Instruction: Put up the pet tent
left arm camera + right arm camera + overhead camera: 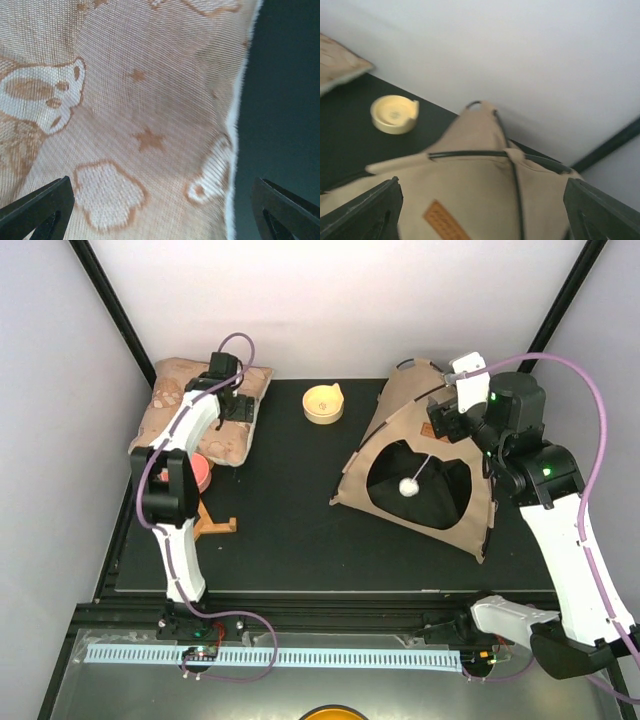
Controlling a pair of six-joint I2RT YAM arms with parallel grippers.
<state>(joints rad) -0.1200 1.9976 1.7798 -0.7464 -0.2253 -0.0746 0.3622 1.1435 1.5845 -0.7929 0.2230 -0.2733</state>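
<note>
The pet tent [385, 432] stands upright on the right of the black mat, tan canvas with a dark arched opening. A white ball [409, 486] hangs on a string in that opening. My right gripper [445, 420] hovers open just above the tent's peak. In the right wrist view its jaws [481, 200] straddle the tent [475, 185], where thin black poles [512, 155] cross and a brown label [442, 222] shows; nothing is gripped. My left gripper [232, 400] is open over the patterned pillow [205, 425], fingers wide above the fabric [162, 200].
A yellow bowl [323, 403] sits at the back of the mat [280, 510], also in the right wrist view as the bowl [394, 114]. A pink dish [200, 472] and a wooden stand [215, 523] lie beside the left arm. White walls close in behind.
</note>
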